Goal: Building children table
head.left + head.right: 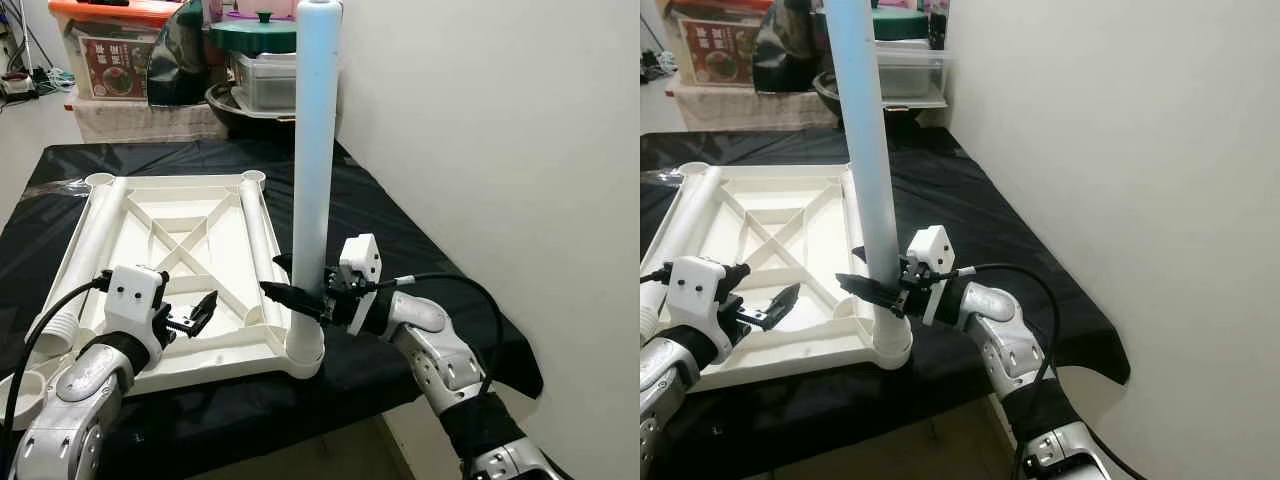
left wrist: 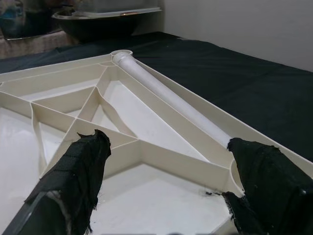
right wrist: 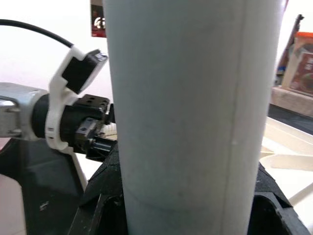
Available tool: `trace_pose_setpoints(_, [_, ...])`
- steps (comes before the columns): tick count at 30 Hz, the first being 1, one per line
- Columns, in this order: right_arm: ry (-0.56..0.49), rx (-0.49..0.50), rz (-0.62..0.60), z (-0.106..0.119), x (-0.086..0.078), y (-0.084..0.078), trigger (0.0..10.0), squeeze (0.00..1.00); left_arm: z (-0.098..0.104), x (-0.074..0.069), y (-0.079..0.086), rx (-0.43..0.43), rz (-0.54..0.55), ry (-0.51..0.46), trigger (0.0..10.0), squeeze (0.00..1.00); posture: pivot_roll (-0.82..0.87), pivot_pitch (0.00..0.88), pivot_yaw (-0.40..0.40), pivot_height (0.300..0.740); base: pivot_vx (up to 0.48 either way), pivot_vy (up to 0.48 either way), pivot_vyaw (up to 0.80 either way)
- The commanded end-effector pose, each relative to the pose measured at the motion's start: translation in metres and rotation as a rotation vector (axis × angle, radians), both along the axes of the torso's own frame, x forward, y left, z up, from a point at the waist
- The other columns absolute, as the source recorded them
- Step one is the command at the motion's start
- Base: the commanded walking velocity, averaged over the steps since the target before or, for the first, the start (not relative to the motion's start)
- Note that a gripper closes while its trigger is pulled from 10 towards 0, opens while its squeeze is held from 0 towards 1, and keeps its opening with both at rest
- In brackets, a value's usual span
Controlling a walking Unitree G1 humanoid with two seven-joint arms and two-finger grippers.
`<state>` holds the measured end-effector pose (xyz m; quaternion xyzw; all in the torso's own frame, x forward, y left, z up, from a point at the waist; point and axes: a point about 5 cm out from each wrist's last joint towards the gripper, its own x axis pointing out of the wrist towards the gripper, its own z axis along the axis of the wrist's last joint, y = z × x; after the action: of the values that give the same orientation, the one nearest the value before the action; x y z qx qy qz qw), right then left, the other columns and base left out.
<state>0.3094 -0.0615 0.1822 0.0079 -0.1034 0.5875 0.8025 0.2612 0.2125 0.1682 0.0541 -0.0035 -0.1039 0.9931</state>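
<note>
Right tool (image 1: 296,283) around smooth cylindrical leg (image 1: 315,150)

My black fingers (image 1: 283,292) clasp a pale blue-white leg (image 1: 316,150); the tabletop (image 1: 190,240) at centre left is cream, on a black cloth (image 1: 400,230), possibly plastic-sheened.

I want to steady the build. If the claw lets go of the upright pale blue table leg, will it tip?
Possibly. The table leg is tall and narrow, so top-heavy, though its foot sits in the tabletop's corner socket. It looks like stiff, light plastic. The smooth round surface may slip in the right claw.
</note>
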Motion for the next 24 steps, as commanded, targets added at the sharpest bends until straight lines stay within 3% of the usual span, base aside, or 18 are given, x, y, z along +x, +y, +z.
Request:
trace_pose_setpoints(1, [-0.007,-0.033,0.075,-0.006,-0.006,0.004,0.0,0.00,-0.007,-0.001,0.001,-0.004,0.009,0.025,10.0,0.00,0.14,0.000,-0.137,0.740,0.000,0.000,0.00])
trace_pose_setpoints(11, [-0.014,-0.110,0.174,-0.008,-0.007,-0.006,0.0,0.00,-0.007,-0.003,0.003,-0.004,0.005,0.028,10.0,0.00,0.14,0.000,-0.160,0.740,0.000,0.000,0.00])
trace_pose_setpoints(16, [-0.011,-0.154,0.304,0.002,-0.008,-0.007,0.0,0.00,-0.007,-0.012,0.004,-0.038,0.004,0.029,10.0,0.00,0.17,0.000,-0.188,0.740,0.000,0.000,0.00])
trace_pose_setpoints(24, [0.015,-0.131,0.291,0.006,0.002,-0.004,0.0,0.00,-0.009,-0.016,0.005,-0.050,0.011,0.034,10.0,0.00,0.18,0.000,-0.195,0.740,0.000,0.000,0.00])
